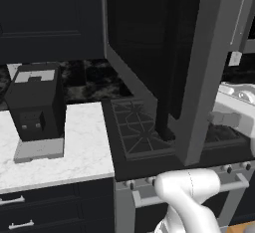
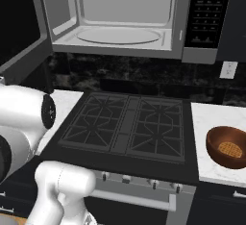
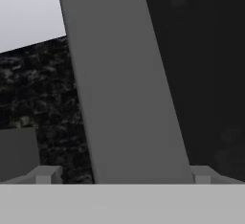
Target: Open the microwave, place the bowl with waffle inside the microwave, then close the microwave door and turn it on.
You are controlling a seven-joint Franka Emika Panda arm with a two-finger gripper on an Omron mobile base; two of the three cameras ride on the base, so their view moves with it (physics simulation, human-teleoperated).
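Countertop bowl (image 2: 226,147) sits far from claw (image 3: 122,175).

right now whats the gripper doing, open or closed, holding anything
Gripper: open, fingertips spread either side of the grey edge of the microwave door, not clamped on it. The bowl sits on the counter, not held.

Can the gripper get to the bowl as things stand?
Probably yes, after a swing. The gripper sits at the open microwave door's grey edge, left of the stove. The bowl sits uncovered on the right counter with nothing around it.
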